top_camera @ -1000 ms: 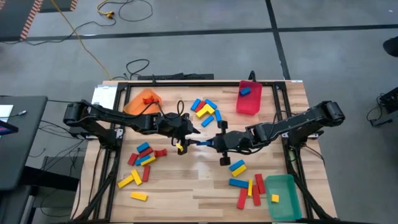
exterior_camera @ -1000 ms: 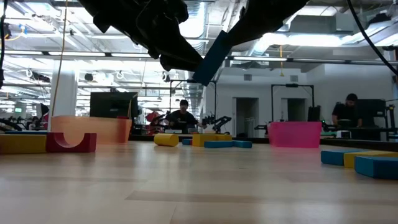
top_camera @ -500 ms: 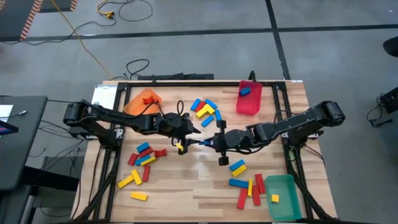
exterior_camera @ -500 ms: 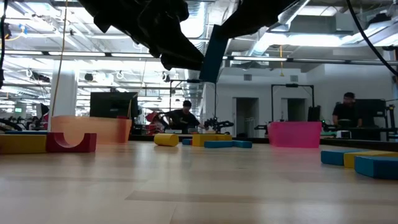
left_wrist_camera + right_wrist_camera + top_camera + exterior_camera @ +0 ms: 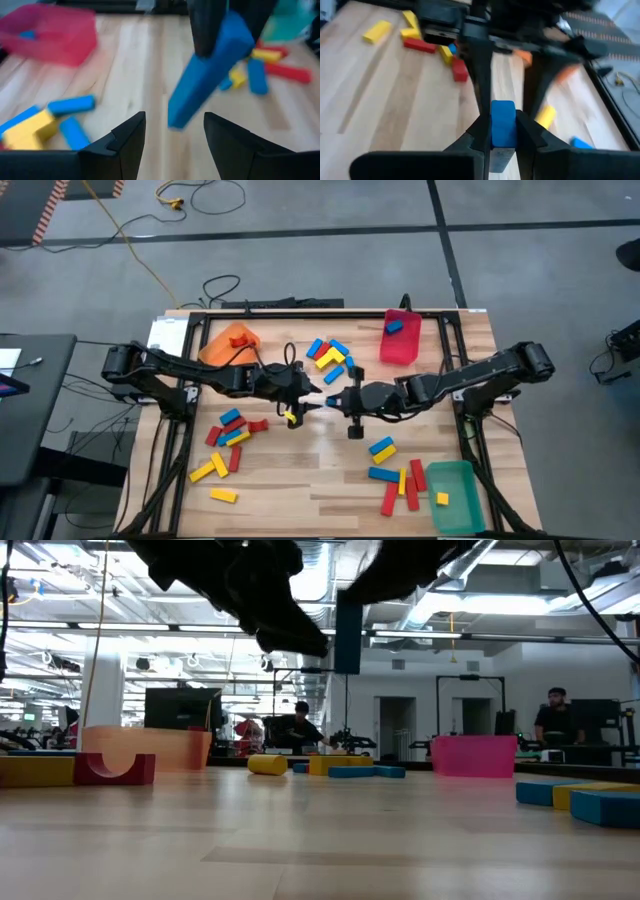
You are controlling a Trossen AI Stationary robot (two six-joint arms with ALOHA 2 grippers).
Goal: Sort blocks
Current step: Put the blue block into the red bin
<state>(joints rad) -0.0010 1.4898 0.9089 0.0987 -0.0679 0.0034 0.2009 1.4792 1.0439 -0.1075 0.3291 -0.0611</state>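
Mid-table, above the bare wood, the right gripper [image 5: 502,131] pinches a blue block [image 5: 502,125] between its dark fingers, block held off the surface and hanging about upright in the low view [image 5: 347,632]. Facing it, the left gripper [image 5: 174,131] has fingers spread with nothing between them, the blue block just in front of its tips. Step in hand looks like a mid-air handover of one block from right arm to left, or else a carry toward a bin; cannot tell which. If handover: next move calls for left fingers to slide around the block's free end and press shut before the right ones let go. Blocks are smooth, hard-edged bars in solid red, blue, yellow; scattered in clusters on the far middle [image 5: 328,357], left [image 5: 230,435] and near right [image 5: 395,478] of the wooden table [image 5: 300,480]. One arch-shaped red piece [image 5: 114,768] sits at left. Bins are thin translucent plastic: orange bin [image 5: 230,342] far left, red bin [image 5: 399,340] far right with a blue block inside, green bin [image 5: 455,495] near right with a yellow one inside.
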